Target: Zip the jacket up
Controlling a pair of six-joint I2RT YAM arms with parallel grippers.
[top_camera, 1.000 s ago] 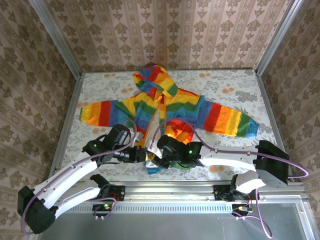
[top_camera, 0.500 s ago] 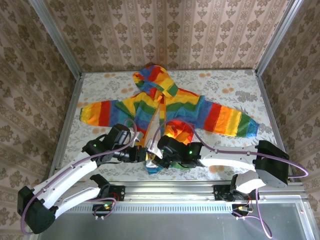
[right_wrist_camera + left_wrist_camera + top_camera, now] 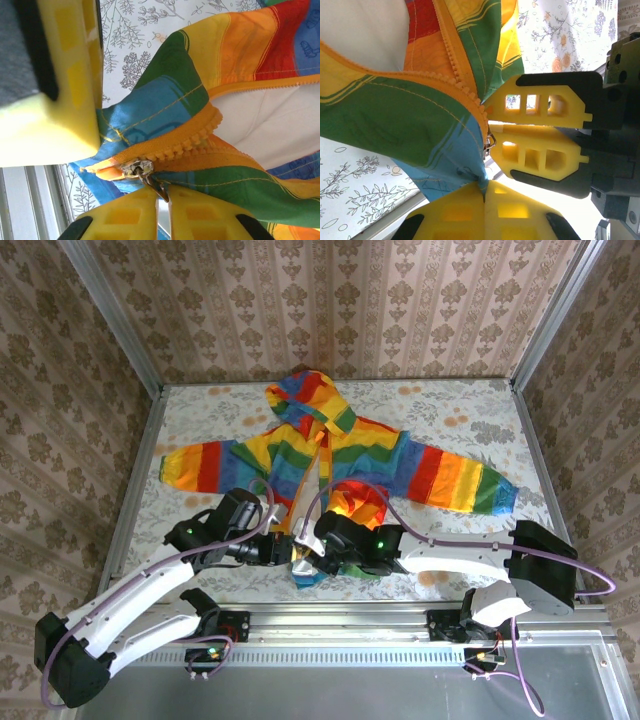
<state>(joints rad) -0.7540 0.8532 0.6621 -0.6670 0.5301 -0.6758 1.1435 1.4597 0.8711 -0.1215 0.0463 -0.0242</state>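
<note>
A small rainbow-striped hooded jacket (image 3: 345,455) lies front-up in the middle of a floral-covered counter (image 3: 450,405). Its long axis runs from far to near. The hood (image 3: 305,395) points at the back wall (image 3: 330,300), and the hem sits just beside the near edge, where a metal rail (image 3: 340,618) runs. The sleeves stretch out sideways: the left cuff (image 3: 172,468) lies near the counter's left edge, and the right cuff (image 3: 503,498) lies near the right edge. Wallpapered walls close in the back and both sides. Bare counter shows in both far corners and to either side of the hem, partly under the two arms.

The orange zipper (image 3: 455,65) stands open along most of the front, showing cream lining (image 3: 270,120) in a narrow V. Its teeth join only at the very bottom, at the metal slider (image 3: 134,169).

Both hands work at the hem, just beside each other. The left hand (image 3: 485,192) is pressed together on the jacket — it pinches the blue bottom corner of the hem. The right hand (image 3: 162,197) has its yellow fingers (image 3: 200,215) nearly together, closing in on the small zipper pull (image 3: 156,187) that hangs from the slider.

Faint printed marks (image 3: 303,50) on the blue stripe are too small to read.
</note>
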